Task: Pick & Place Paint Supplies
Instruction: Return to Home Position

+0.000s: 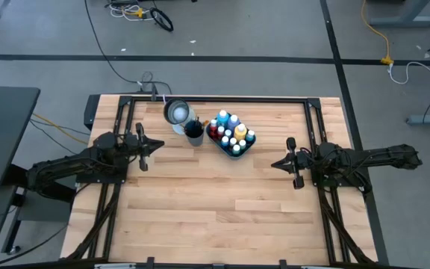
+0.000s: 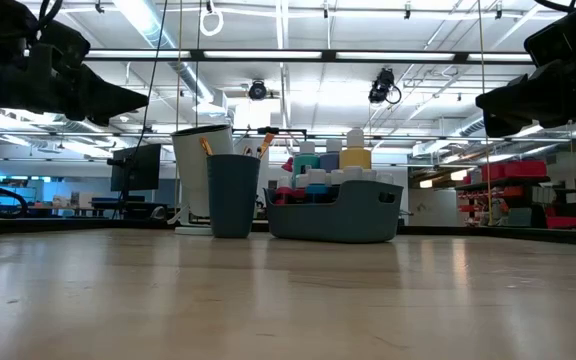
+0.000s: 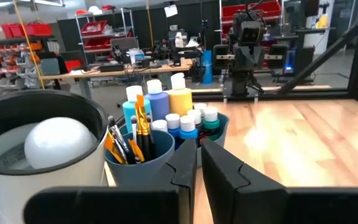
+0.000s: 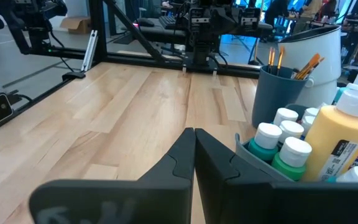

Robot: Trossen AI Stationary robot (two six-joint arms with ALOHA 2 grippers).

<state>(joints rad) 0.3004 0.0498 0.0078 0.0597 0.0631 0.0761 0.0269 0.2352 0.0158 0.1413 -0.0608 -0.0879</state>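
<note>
Both arms raised at the desk (image 1: 215, 217) sides, tips pointing inward at each other.

- Left pincer (image 1: 154, 146): fingers together, at most a sliver between them, holding nothing.
- Right pincer (image 1: 277, 162): fingers together, empty.
- Bottles (image 1: 230, 133): packed upright in the tray (image 2: 333, 222), near the far edge of the desk.
- Brushes (image 3: 135, 134): standing in the cup (image 1: 194, 132), long axes near vertical, leaning slightly. Cup sits just beside the tray, with a white tub (image 1: 177, 112) behind it.

Key relation: supplies lie between the pincers and farther back. Cup is nearer the left arm, tray nearer the right. Neither pincer touches them.

Judgement: nothing loose on the desk, so placing looks complete. Only parking the arms remains, and pulling back clears both containers.
</note>
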